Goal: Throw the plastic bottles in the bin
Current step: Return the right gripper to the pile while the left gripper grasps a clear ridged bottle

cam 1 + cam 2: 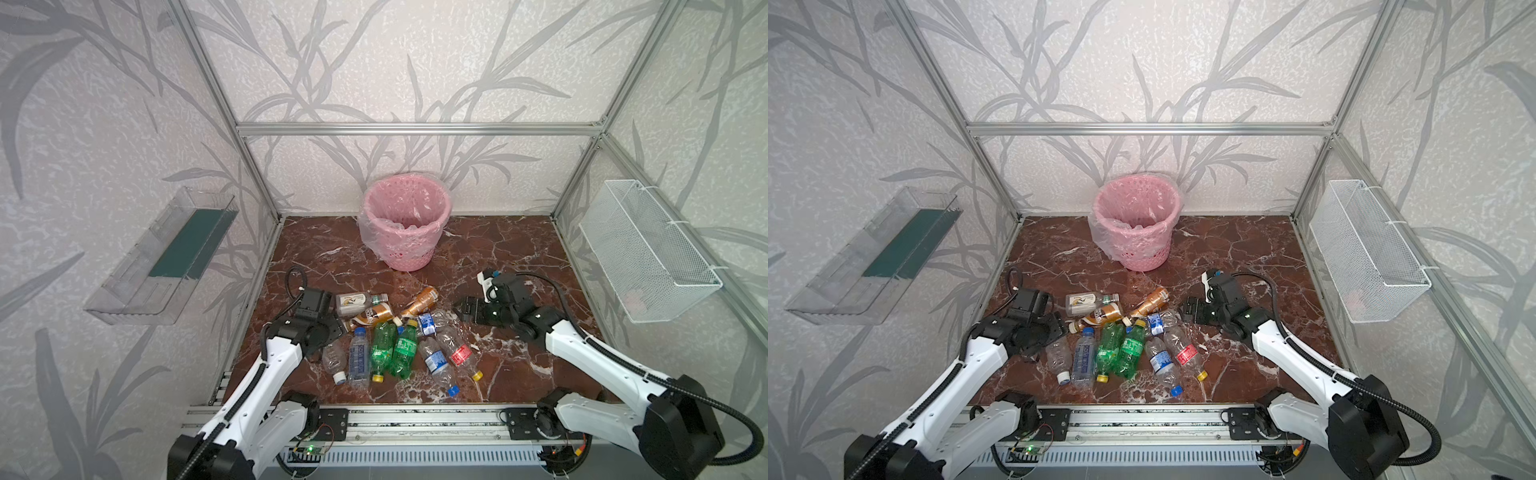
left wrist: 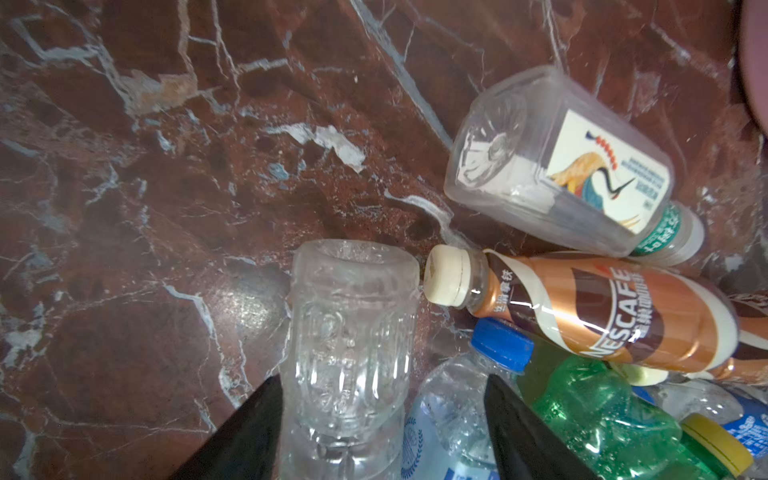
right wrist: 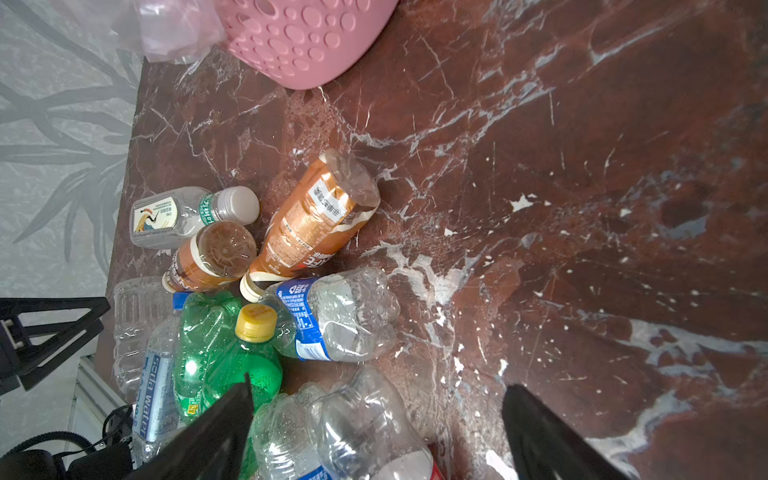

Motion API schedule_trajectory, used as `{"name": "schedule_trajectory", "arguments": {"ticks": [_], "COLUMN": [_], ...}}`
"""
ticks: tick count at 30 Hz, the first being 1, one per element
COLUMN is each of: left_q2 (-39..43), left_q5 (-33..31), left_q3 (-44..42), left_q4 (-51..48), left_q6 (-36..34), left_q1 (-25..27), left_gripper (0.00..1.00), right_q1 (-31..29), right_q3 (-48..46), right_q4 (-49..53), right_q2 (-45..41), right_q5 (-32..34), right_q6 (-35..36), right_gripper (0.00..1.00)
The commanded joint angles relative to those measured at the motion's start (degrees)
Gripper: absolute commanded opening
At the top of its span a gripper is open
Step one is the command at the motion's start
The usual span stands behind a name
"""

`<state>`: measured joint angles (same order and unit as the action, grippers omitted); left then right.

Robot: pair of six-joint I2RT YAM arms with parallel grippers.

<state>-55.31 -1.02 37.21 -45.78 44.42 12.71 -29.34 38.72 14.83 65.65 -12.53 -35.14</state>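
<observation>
The pink bin (image 1: 409, 253), its inside hard to make out, is set at the back of the surface (image 1: 511, 249), with the plastic bottles (image 1: 395, 336) heaped between the low-stretched left arm (image 1: 270, 361) and right arm (image 1: 577, 345). The left tool (image 2: 382, 377) is opened astride a clear bottle (image 2: 353, 332), ungripped; the right tool (image 3: 379, 381) is held wide, empty.

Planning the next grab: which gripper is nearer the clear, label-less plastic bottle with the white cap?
Left. The left gripper straddles that bottle with open jaws; the right gripper hovers at the pile's opposite side, several bottles away.

The plastic bottles (image 1: 405, 349) lie heaped together before the bin (image 1: 409, 249).
</observation>
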Motion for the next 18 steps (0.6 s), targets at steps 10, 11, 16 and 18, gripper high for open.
{"name": "schedule_trajectory", "arguments": {"ticks": [10,11,16,18], "left_q2": [-2.9,-3.2,-5.1,-5.2], "left_q5": [-3.2,-3.3,-2.9,-2.6], "left_q3": [-3.2,-3.2,-3.9,-4.4], "left_q4": [-3.7,-3.7,-3.1,-2.7], "left_q6": [7.1,7.2,7.6,7.7], "left_q1": [3.5,3.8,4.1,4.1], "left_gripper": [0.99,0.99,0.95,0.92], "right_q1": [-0.6,-0.6,-0.6,-0.6], "right_q3": [-1.0,-0.9,-1.4,-1.7], "right_q4": [-2.4,-2.5,-2.6,-2.8], "right_q2": [0.8,0.8,0.7,0.5], "right_q5": [-1.6,-1.6,-1.7,-1.8], "right_q6": [-1.0,-1.1,-1.0,-1.1], "right_gripper": [0.93,0.93,0.91,0.89]}}
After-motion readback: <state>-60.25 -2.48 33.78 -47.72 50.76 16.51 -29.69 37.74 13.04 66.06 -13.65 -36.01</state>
